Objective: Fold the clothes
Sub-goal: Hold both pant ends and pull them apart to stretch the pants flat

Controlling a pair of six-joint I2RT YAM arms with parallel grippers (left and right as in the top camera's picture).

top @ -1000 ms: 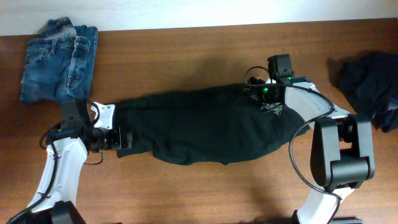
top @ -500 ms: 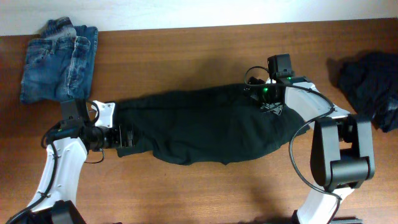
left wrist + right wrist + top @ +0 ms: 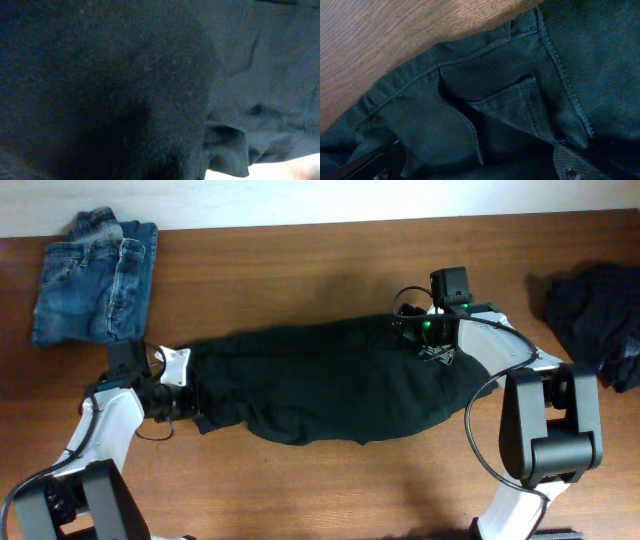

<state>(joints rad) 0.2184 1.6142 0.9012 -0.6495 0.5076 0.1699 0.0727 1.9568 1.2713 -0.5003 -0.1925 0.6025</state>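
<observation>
Overhead view, read from left to right. At the far left, near the back edge of the table (image 3: 300,260), you see a pair of folded blue jeans (image 3: 95,275) lying apart from everything else.

Below them your left arm (image 3: 100,430) reaches in from the near edge. The left gripper (image 3: 193,400) sits at the left end of the black trousers (image 3: 330,385). Its jaws are closed. The left wrist view shows you only the black trousers (image 3: 125,75) pressed close to the lens, so you cannot tell whether a fold is pinched between the fingers.

The trousers lie across the middle of the table, long axis running left to right, with a rounded lower edge and soft wrinkles.

At their upper right corner the right gripper (image 3: 432,348) rests directly over the cloth. In the right wrist view you see this gripper (image 3: 470,167) with its jaws standing wide apart, open over the garment. One textured fingertip (image 3: 572,167) shows at the lower right, and the other finger is a thin dark edge at the lower left. Above them lie the stitched waistband (image 3: 470,54) and a pocket opening (image 3: 485,95), with bare wood beyond the waistband.

At the far right, well apart from the trousers, you see a dark crumpled garment (image 3: 595,310) heaped near the table's right edge.
</observation>
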